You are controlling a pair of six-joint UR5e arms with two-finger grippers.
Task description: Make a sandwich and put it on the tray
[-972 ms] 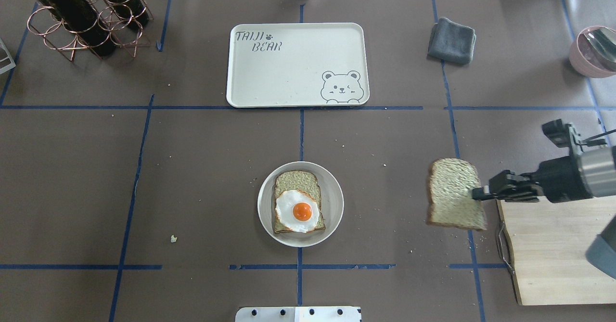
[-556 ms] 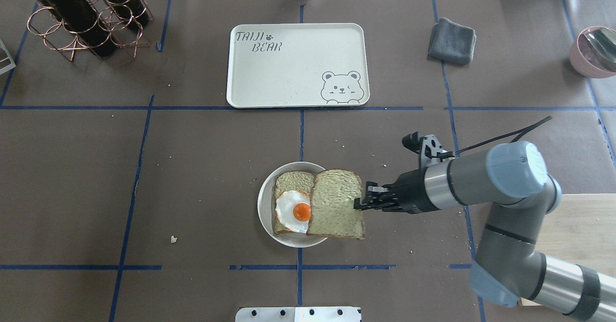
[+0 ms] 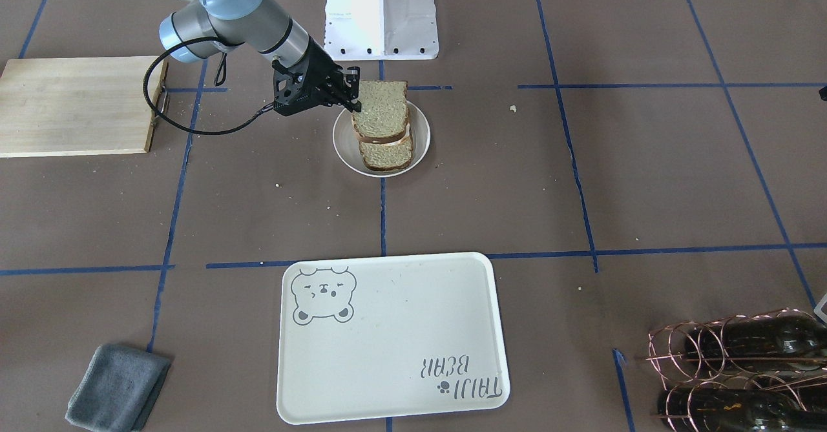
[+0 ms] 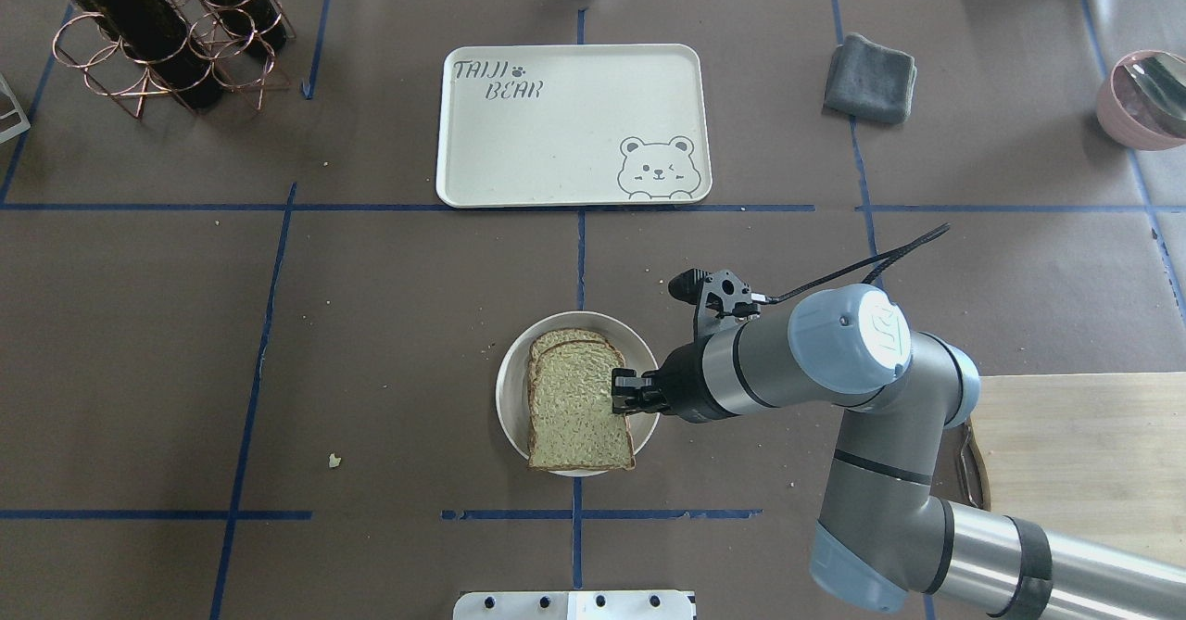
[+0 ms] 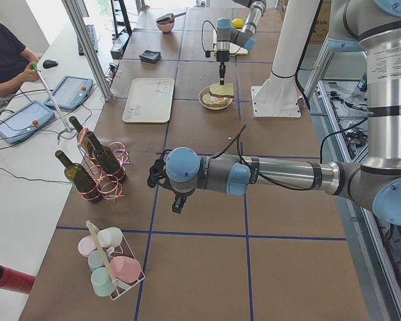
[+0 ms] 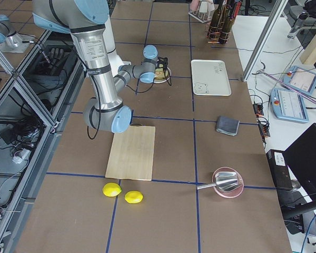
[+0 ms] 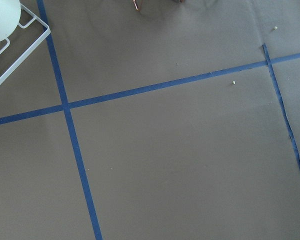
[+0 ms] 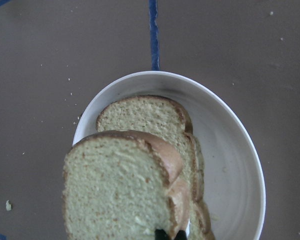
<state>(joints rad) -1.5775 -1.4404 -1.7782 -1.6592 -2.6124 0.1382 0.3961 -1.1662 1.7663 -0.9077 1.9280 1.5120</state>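
Note:
My right gripper is shut on the right edge of a bread slice and holds it level just above the round plate. The slice also shows in the front-facing view and the right wrist view. Under it lies the other bread slice. The egg is covered from above; only a white sliver shows between the slices. The cream bear tray lies empty at the far middle. My left gripper hovers over bare table far left; I cannot tell its state.
A wooden cutting board lies at the right front. A grey cloth and a pink bowl with a spoon are far right. A copper rack with wine bottles stands far left. Two lemons lie beyond the board.
My right gripper has carried the bread slice leftward from beside the cutting board to over the plate. The slice now covers the egg and the lower slice.

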